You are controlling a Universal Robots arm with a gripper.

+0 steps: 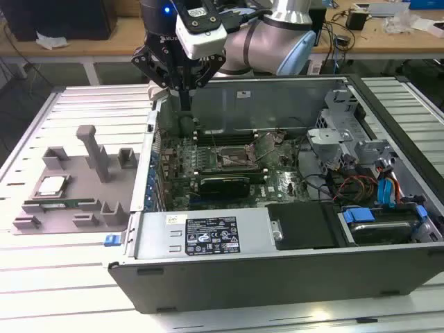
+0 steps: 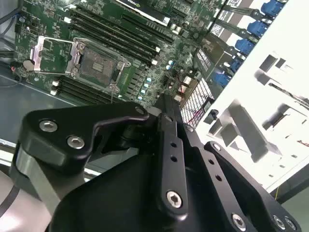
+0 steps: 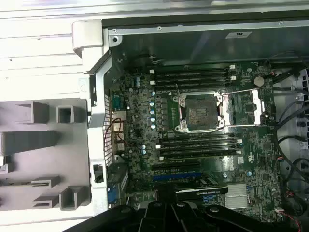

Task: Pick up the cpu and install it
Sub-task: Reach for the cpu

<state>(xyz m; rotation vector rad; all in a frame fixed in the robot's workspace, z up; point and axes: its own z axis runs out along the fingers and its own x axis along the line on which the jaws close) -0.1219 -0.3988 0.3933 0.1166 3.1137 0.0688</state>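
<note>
the gripper [image 1: 184, 104] is held above the far left corner of the open computer case [image 1: 277, 277], over its side wall. its jaws are drawn together and nothing is gripped between them. the cpu [image 1: 52, 186] is lying flat in a recess of the grey holder tray [image 1: 87, 182], at the exterior view's left, well apart from the gripper and nearer the camera. the memory stick [image 1: 59, 205] is lying just beside it on the near side. the socket [image 3: 200, 112] on the motherboard [image 3: 145, 145] appears to be bare, with its plate folded back, so nothing has been installed yet.

several hazards can be judged from this. if the jaws were brought down closed, the chip would be pressed into its recess rather than straddled. only thin edges are offered for a grasp, so a skewed or shallow hold could let the chip slip. the memory stick could be nudged or taken by mistake, being so close. the tall post [image 1: 89, 146] on the tray and the case wall could be clipped on the way across. the socket contacts could be bent if the chip were lowered tilted, turned the wrong way, or dropped.
</note>
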